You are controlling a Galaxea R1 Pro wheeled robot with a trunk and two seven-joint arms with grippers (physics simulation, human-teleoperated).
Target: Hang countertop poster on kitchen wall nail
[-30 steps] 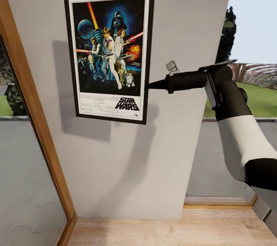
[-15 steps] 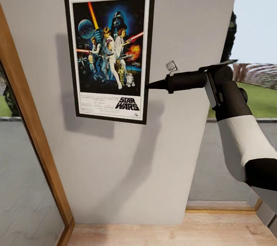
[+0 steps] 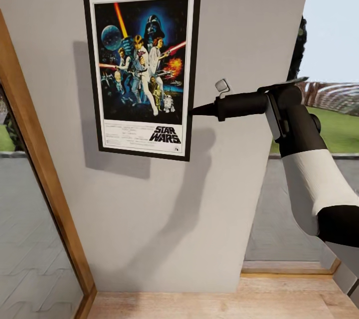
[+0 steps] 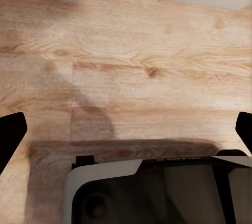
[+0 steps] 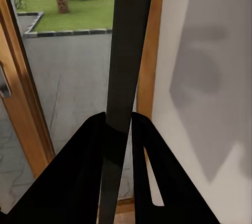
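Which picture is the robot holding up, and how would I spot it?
Look at the big pale grey wall beside the wooden door frame. Held in front of it is the Star Wars poster, pinched at its right edge by the robot's right hand. Nothing else has its black frame, white border and bright space heroes.

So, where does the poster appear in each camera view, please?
Head view: the poster is upper left of centre, in front of the grey wall, with the right gripper on its right edge.
Right wrist view: seen edge-on, it is the dark vertical strip clamped between the two black fingers.
Left wrist view: the poster is not visible; wooden floor.
Shared landmark: the wooden door frame.
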